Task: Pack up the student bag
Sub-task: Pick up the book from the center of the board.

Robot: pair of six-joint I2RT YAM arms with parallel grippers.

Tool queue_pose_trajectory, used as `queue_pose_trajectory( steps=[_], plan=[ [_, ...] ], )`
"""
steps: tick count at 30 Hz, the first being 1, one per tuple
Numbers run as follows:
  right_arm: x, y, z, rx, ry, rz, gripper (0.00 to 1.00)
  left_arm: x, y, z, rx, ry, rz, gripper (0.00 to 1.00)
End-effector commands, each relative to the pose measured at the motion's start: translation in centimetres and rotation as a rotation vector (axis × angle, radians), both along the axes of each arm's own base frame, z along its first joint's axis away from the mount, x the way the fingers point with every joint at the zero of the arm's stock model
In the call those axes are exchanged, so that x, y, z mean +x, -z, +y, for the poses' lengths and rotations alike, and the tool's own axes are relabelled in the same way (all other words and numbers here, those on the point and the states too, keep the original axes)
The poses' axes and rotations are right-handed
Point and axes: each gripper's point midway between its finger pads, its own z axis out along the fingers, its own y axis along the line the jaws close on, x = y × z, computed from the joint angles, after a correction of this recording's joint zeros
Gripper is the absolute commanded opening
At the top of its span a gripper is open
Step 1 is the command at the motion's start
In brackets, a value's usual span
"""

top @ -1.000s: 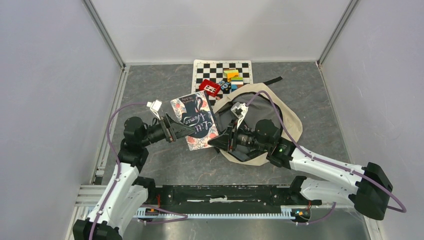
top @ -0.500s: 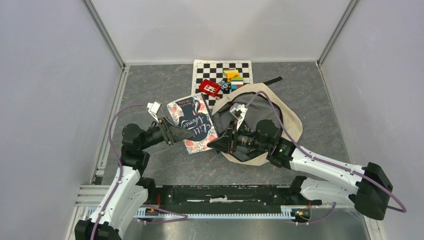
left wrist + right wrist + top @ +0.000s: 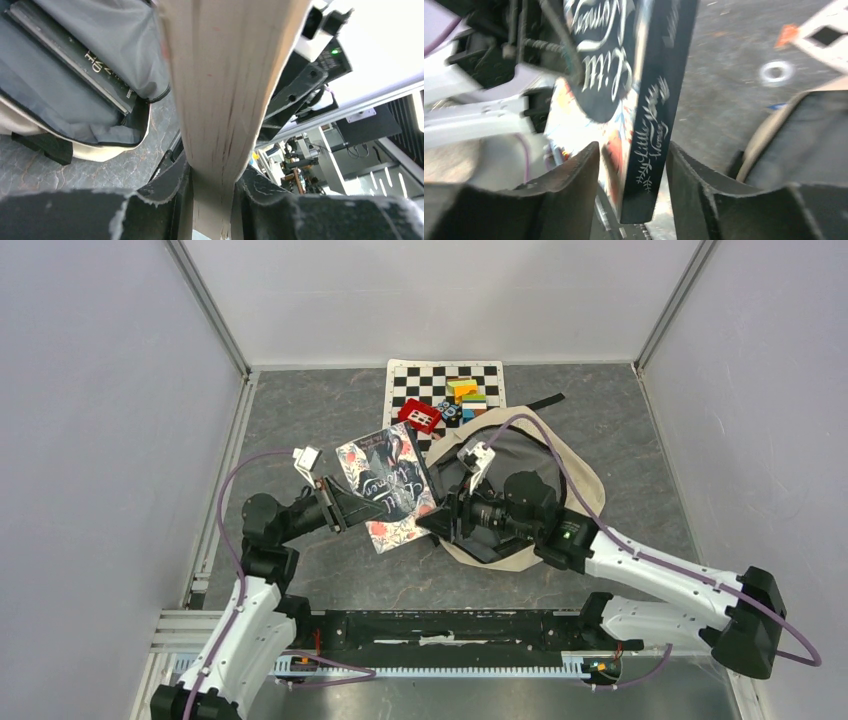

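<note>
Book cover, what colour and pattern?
Book: black centre, white script, pink-red floral border; top external view shows it best.

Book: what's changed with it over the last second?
The left gripper was open at the page edge of the book and has closed on it. The book shifted slightly toward the near edge. The right gripper still straddles the spine; whether it pinches is unclear. The student bag and chessboard stayed put.
</note>
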Motion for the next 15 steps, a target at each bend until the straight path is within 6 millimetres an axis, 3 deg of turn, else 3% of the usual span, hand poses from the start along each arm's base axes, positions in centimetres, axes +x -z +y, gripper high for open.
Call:
queue_pose_trajectory(
  steps=[1,4,10,15],
  plan=[
    [6.1,-3.2,-5.2,-0.164,0.373,-0.128,0.73,-0.1,-0.2,0.1,0.03,-0.017,0.033,0.02],
    [8.5,-3.7,-9.1,-0.313,0.522,-0.178,0.98,0.2,1.3,0.7,0.134,-0.077,0.061,0.02],
    [12.8,-0.7,-17.1,-0.603,0.687,-0.143,0.98,0.0,7.1,2.5,0.327,-0.185,0.254,0.02],
    [15.5,3.1,-22.2,-0.785,0.757,-0.099,0.98,-0.9,9.2,2.7,0.303,-0.209,0.369,0.02]
  ],
)
